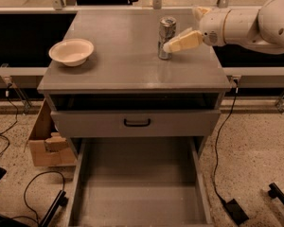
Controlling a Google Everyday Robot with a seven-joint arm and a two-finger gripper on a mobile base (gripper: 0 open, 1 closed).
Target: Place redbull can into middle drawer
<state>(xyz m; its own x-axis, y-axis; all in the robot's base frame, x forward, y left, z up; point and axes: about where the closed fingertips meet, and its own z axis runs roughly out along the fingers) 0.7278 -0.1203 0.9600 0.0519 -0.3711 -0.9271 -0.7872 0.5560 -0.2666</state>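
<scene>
The redbull can stands upright on the grey cabinet top, right of centre. My gripper reaches in from the right on a white arm. It is open and holds nothing. Its near cream finger has its tip at the can's right front side; the other finger is only partly in view behind it. The middle drawer is pulled out below the cabinet, with its bare grey floor showing.
A cream-white bowl sits on the left of the cabinet top. A grey drawer front with a black handle sits above the open drawer. A cardboard box and cables lie on the floor beside the cabinet.
</scene>
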